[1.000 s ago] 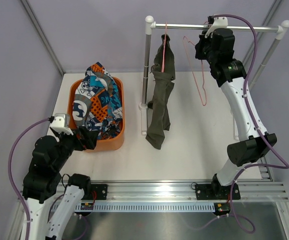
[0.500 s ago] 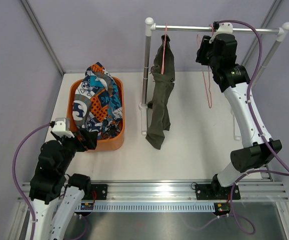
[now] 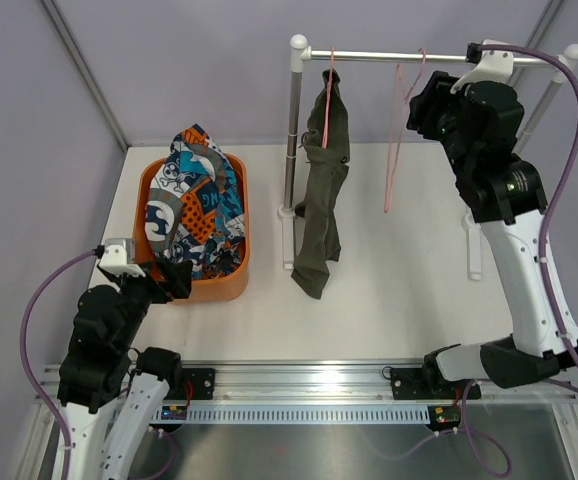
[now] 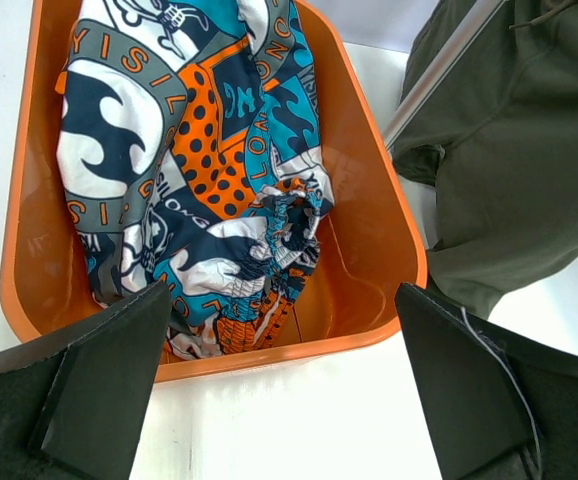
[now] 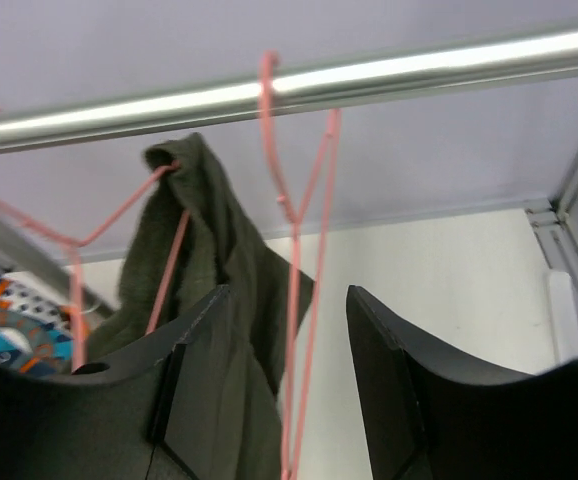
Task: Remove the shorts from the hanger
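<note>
Left end effector [image 4: 281, 300] apart near printed shorts [image 4: 189, 170]; right end effector [image 5: 287, 300] apart, olive shorts [image 3: 324, 190] hanging.

Overhead and both wrist views share olive shorts [image 3: 321, 190].

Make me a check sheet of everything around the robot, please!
Surface: white table, no spills seen.
Job's things: printed shorts lie in the orange basket; olive shorts hang on a pink hanger on the rail; a second pink hanger hangs empty.
Clutter: nothing seen.
Grippers: left gripper open, by the basket; right gripper has its fingers apart, either side of the empty hanger.
Cables: purple cables loop off both arms, away from the clothes.
Surroundings: plain walls.
</note>
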Controlling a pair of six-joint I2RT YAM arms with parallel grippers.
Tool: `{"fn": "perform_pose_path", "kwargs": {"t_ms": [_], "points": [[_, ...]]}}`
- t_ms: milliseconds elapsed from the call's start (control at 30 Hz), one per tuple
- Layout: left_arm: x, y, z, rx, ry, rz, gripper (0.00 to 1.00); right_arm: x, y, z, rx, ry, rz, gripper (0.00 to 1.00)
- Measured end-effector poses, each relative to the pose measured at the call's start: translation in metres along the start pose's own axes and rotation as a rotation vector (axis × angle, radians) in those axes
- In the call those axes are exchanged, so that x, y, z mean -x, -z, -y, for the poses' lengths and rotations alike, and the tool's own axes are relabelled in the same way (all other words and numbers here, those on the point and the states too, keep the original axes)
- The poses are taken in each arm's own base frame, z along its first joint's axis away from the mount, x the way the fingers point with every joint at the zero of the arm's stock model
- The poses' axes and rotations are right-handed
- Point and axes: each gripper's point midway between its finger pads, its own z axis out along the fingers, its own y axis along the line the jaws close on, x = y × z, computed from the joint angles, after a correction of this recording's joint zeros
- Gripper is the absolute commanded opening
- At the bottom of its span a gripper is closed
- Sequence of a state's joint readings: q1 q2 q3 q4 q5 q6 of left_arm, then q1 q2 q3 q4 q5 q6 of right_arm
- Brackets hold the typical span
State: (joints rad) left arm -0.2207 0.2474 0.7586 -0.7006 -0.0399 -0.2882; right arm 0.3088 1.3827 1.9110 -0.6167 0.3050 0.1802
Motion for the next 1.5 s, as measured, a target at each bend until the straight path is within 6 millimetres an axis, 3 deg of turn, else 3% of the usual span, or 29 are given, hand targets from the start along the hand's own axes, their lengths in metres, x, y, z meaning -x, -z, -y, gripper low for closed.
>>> {"fn": "perform_pose_path", "kwargs": {"t_ms": [167,267,633,833,1233,1500], "points": [[0.001,0.002,0.000,0.000,0.000,0.011,0.99,0.013,0.041,-0.057,0.145,-0.001,0.039,0.59],[0.002,0.002,-0.001,0.005,0.001,0.014,0.99,0.010,0.045,-0.085,0.197,0.013,0.030,0.60],[0.002,0.001,-0.003,0.012,0.001,0.020,0.99,-0.061,-0.024,-0.152,0.185,0.155,-0.091,0.62],[0.000,0.002,-0.002,0.007,0.000,0.021,0.99,-0.082,-0.051,-0.161,0.151,0.212,-0.099,0.63],[0.001,0.004,-0.001,0.000,-0.002,0.032,0.99,-0.057,-0.083,-0.167,0.060,0.250,0.039,0.57],[0.002,0.005,0.000,-0.007,-0.004,0.038,0.99,-0.076,-0.098,-0.166,0.030,0.286,0.013,0.52]]}}
